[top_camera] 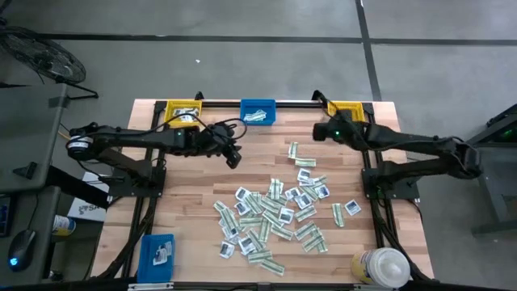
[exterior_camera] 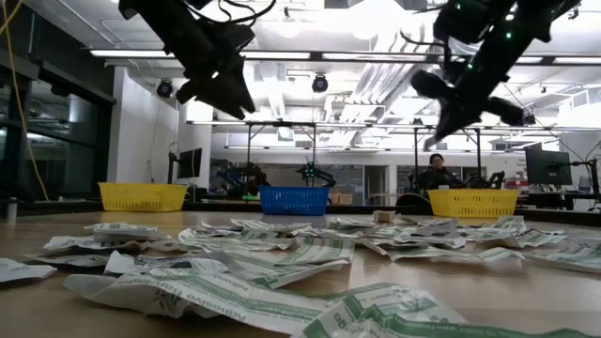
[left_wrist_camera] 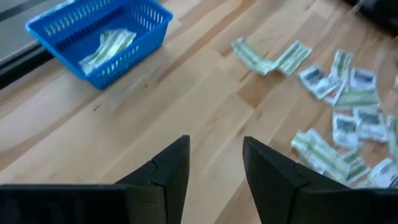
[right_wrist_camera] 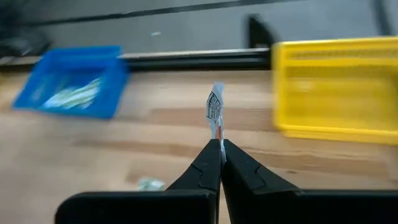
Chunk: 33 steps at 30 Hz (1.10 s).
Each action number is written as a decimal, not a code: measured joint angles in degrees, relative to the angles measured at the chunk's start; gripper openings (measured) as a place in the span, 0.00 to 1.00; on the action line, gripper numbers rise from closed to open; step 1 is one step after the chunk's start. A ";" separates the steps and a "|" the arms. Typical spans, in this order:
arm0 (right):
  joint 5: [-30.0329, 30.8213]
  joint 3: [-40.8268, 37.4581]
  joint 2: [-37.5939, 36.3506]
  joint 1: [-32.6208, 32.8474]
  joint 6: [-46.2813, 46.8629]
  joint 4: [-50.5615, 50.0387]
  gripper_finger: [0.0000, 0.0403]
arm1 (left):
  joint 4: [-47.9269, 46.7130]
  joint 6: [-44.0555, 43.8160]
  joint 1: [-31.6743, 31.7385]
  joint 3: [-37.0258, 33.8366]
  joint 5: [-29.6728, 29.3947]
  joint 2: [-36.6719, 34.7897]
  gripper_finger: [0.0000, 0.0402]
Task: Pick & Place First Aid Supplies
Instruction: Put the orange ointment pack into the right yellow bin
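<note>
With the right gripper [right_wrist_camera: 220, 144] clamped on a white packet [right_wrist_camera: 215, 112] near the yellow bin [right_wrist_camera: 336, 90], it should carry fully over the rim before letting go, while the left gripper [left_wrist_camera: 214, 168], fingers apart and empty, hangs above the desk [left_wrist_camera: 186, 93] near the blue bin [left_wrist_camera: 102, 37] holding green strips [left_wrist_camera: 109, 46].

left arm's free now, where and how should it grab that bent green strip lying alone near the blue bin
Judging from the left wrist view, take the bent green strip across one straight leg, not at the fold, coming straight down. It lies flat on bare table, apart from the pile, so the narrow width fits between the left end effector fingers, which stand open and empty.
</note>
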 joint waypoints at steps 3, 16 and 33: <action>0.30 -0.02 0.09 -3.71 2.90 -2.84 0.00 | -0.92 0.03 -0.02 0.00 0.01 -0.16 0.37; -0.31 -0.90 6.90 -16.51 7.94 -1.79 0.00 | -3.87 6.24 -0.02 -0.13 0.00 -6.10 0.37; -4.90 -0.90 16.38 -24.23 7.73 7.96 0.01 | -12.74 10.54 -0.02 -0.56 1.40 -19.58 0.37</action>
